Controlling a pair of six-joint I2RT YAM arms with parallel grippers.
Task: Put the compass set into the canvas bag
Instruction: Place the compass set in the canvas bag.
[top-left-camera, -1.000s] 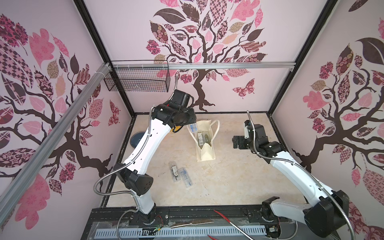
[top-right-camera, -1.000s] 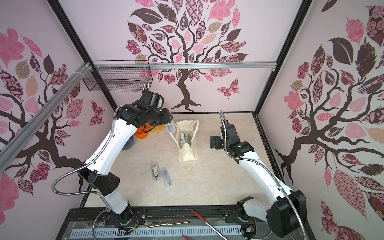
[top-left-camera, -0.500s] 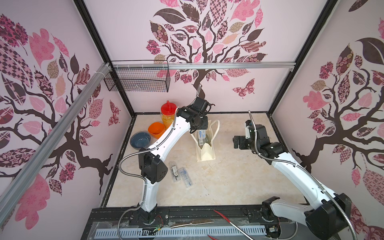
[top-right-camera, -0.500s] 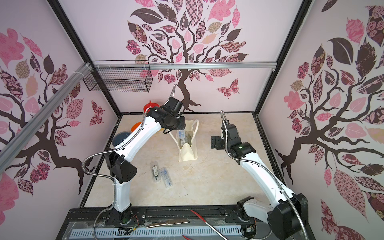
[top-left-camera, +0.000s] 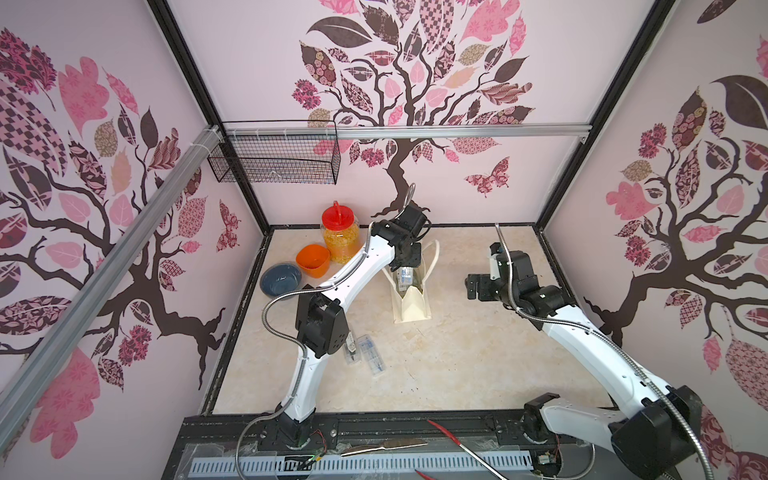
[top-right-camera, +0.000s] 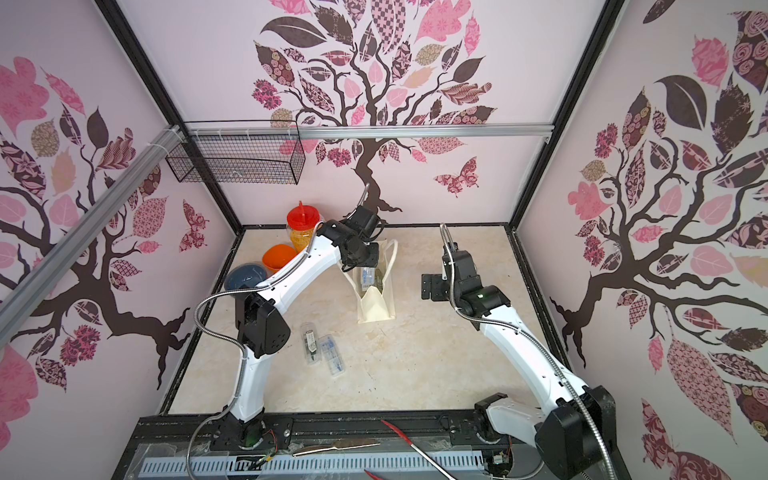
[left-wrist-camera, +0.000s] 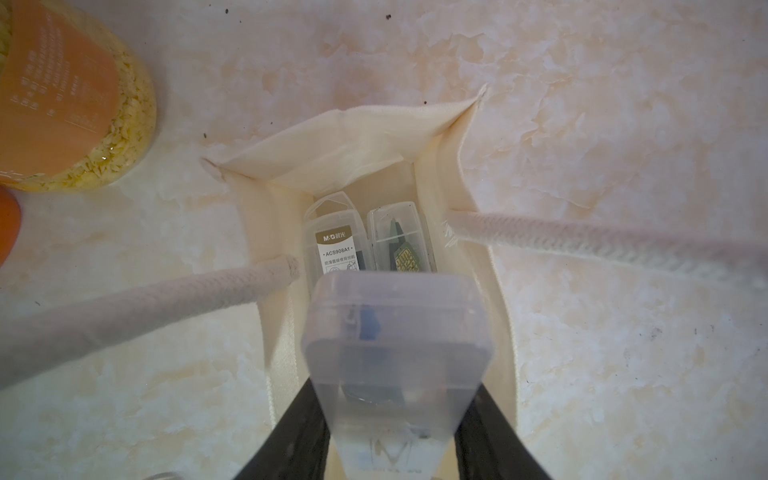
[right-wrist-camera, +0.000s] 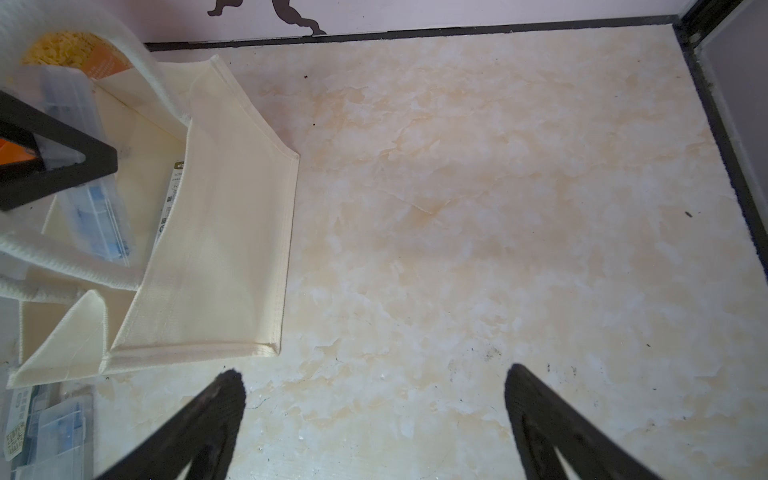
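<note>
Lowering looked wise: the compass set, pinched by the left hand, hung at the open mouth of the canvas bag between its handles; releasing deeper should avoid snagging. The right hand stood spread nearby.

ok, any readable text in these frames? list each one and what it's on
"M&G" – label on a compass set case inside the canvas bag; Chinese characters beside it blurred.
"ACS908A1" – same label, under the brand.
Line below that: too blurred.
Jar's orange label: faint print, unreadable.
Held compass set case: embossed mark, blurred.
Two loose cases outside the bag: labels too small.
</note>
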